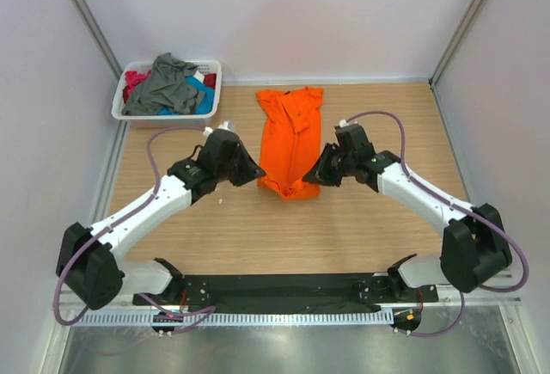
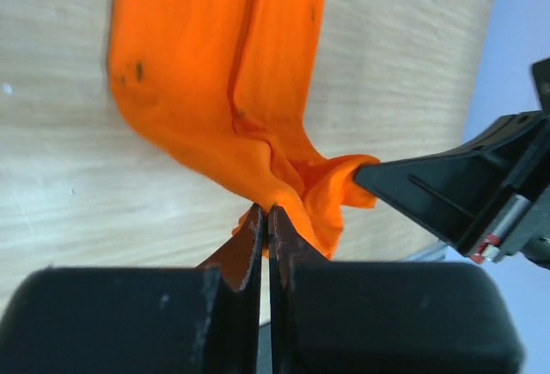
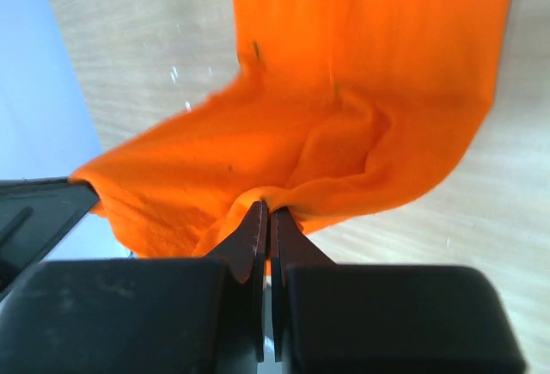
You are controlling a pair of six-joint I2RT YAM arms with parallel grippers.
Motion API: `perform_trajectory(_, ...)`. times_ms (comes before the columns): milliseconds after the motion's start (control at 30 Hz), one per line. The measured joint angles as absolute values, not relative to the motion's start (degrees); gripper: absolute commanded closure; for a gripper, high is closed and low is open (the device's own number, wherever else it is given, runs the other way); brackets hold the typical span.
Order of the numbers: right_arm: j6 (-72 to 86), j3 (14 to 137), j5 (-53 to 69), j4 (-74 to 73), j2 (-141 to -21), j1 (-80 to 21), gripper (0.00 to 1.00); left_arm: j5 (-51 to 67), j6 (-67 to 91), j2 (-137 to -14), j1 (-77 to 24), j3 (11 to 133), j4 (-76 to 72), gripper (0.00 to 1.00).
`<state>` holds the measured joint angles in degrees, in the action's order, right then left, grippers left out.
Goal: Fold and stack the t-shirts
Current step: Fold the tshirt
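Left gripper [image 1: 255, 172] & right gripper [image 1: 311, 176] both clamped on near hem of orange tee [image 1: 290, 137].
Top cam: tee lies as a narrow strip running 12-to-6 at table [image 1: 215, 228] centre, left gripper at its 7 o'clock corner, right at 5. Wrist cams only: each jaw pair pinched tight on bunched hem fabric. Bare wood at 3 & 9 of strip. Basket [image 1: 137, 121] w/ other tees [image 1: 168, 86] at 11 o'clock corner, well apart.

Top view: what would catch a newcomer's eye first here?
The bright orange t-shirt lies lengthwise mid-table, with the left hand and right hand each shut on its near end. Next comes the white basket at the far-left corner, heaped with grey, blue and red clothes.
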<state>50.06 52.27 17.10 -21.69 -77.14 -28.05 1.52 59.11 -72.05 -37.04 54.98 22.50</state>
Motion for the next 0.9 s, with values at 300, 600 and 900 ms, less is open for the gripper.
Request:
perform_trajectory(300,45.25,64.47,17.78,-21.26,-88.6,-18.17,0.99,3.18,56.31,-86.8,-30.22,62.28,21.28,1.0)
perform_trajectory(600,43.72,67.24,19.7,-20.08,-97.38,-15.92,0.99,5.76,55.0,-96.42,-26.55,67.96,19.33,1.0)
perform_trajectory(900,42.78,71.44,19.38,-20.23,-99.57,-13.89,0.99,7.73,53.54,-104.07,-24.08,75.22,18.33,1.0)
